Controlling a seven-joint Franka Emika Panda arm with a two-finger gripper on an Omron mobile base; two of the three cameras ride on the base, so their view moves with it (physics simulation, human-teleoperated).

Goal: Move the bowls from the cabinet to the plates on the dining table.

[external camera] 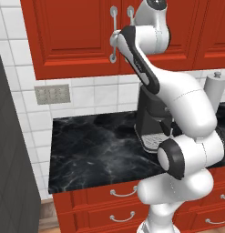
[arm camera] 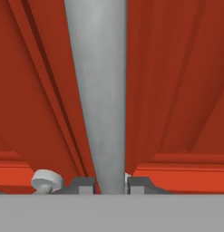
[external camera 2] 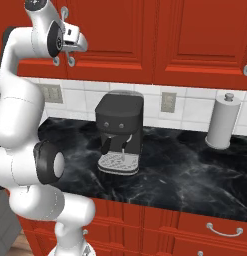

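The tool [arm camera: 111, 186] is shut tight on the silver handle [arm camera: 99, 90] of the red cabinet [external camera: 73, 36], up above the black worktop [external camera: 95, 150]. The cabinet doors are closed

Red kitchen, white-tiled wall, black marble worktop [external camera 2: 195, 170].

A black coffee machine [external camera 2: 120, 131] and a paper towel roll [external camera 2: 222, 125] stand on the worktop; grey outlet plates [external camera: 52, 94] sit in the tiles, red drawers [external camera: 118, 205] with silver pulls below.

Black counter [external camera 2: 195, 170] with coffee machine [external camera 2: 120, 131], paper-towel roll [external camera 2: 223, 122]
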